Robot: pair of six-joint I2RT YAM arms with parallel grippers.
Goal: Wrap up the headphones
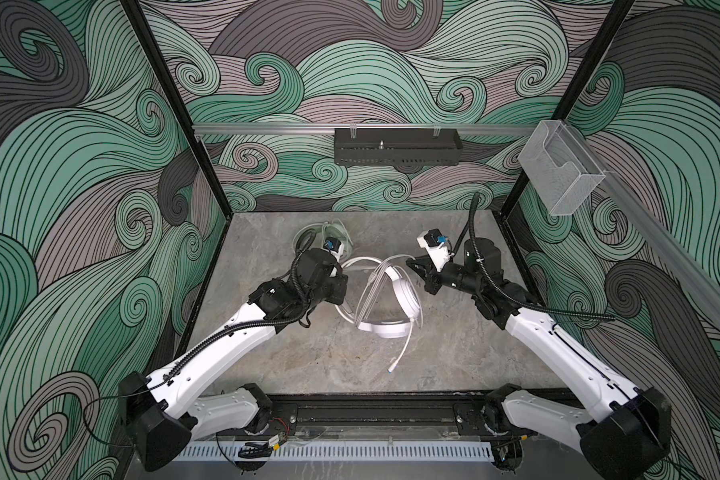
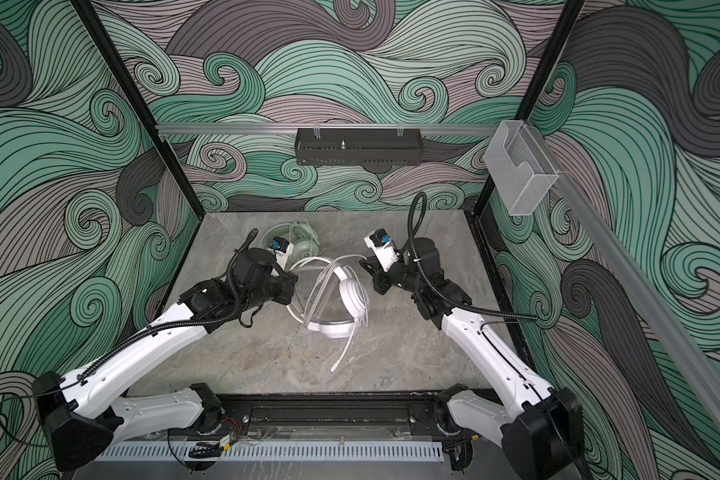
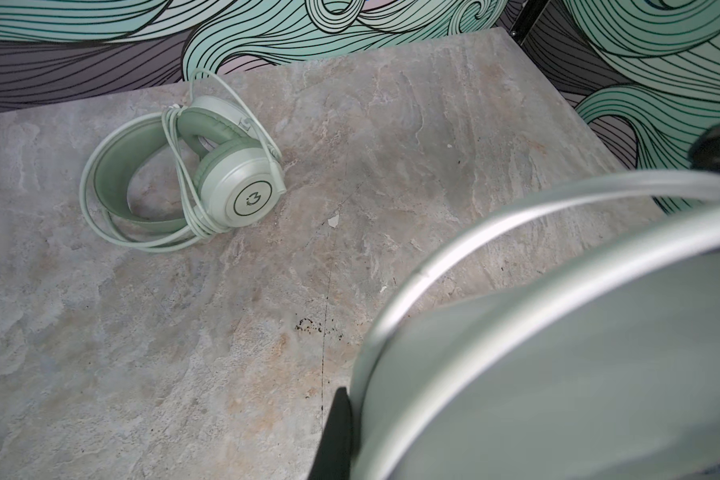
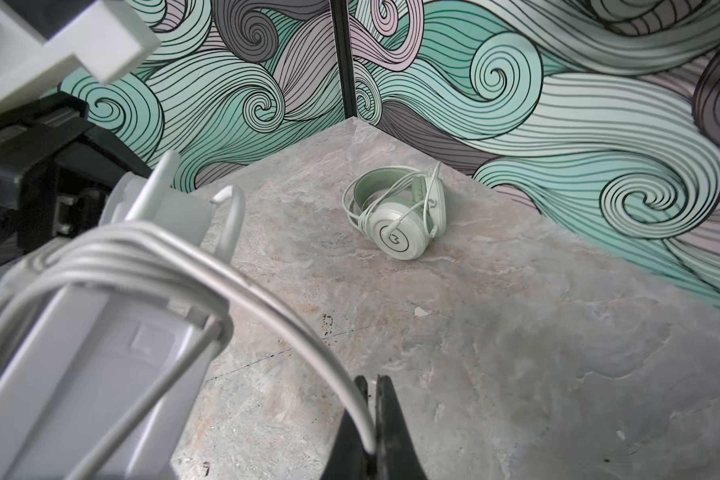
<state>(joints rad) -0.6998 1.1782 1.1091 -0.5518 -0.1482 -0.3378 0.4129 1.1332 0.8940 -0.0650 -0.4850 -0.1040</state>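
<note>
The white headphones (image 1: pixel 404 297) (image 2: pixel 352 291) are in mid-table in both top views, with their cable looped several times over the headband (image 4: pixel 100 332). The plug end (image 1: pixel 391 368) trails toward the front. My left gripper (image 1: pixel 344 274) (image 3: pixel 352 403) is shut on the white headphones' left side; only one black finger (image 3: pixel 337 436) shows against them. My right gripper (image 1: pixel 410 264) (image 4: pixel 373 382) is shut on a white cable strand (image 4: pixel 308 332). The mint green headphones (image 3: pixel 192 174) (image 4: pixel 395 212) (image 2: pixel 304 245) lie at the back left, cable wound around them, partly hidden behind my left wrist.
The stone-pattern table (image 1: pixel 454 353) is closed in by patterned walls on three sides. A black tray (image 1: pixel 395 151) hangs on the back rail. A clear plastic box (image 1: pixel 562 174) hangs on the right rail. The arm bases sit on the black front rail (image 1: pixel 371 411).
</note>
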